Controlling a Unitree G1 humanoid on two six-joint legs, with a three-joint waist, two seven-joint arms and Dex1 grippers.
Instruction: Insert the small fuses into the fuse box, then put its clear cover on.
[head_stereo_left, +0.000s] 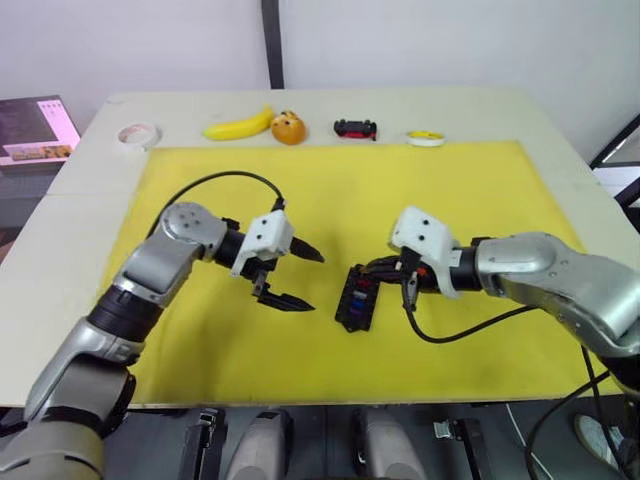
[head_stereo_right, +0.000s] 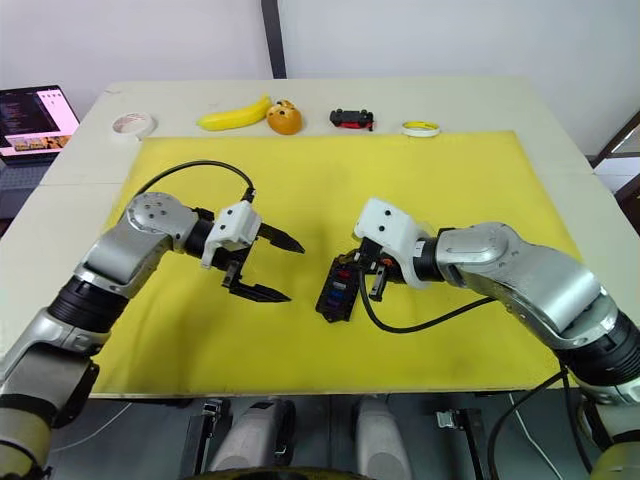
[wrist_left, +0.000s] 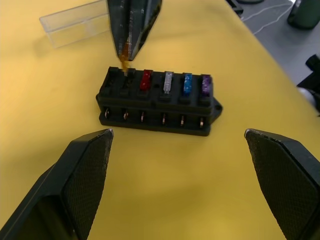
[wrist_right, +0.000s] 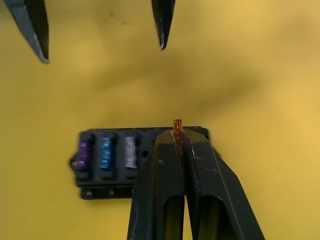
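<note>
Fuse box (wrist_left: 159, 102) holds 4 fuses (wrist_left: 174, 83) (clear cover (wrist_left: 75, 22) behind).

Head overhead; wrists near fuse box (wrist_left: 159, 102)

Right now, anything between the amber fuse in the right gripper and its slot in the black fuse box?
Nothing visible. The right gripper holds the small amber fuse just above the open slot second from the end of the black rectangular fuse box, beside the red fuse.

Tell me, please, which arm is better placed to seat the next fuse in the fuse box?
The right. Its gripper already pinches the amber fuse directly over the fuse box, at the second slot from the end, beside the red fuse. The left gripper hangs beside the box, jaws open and empty.
</note>
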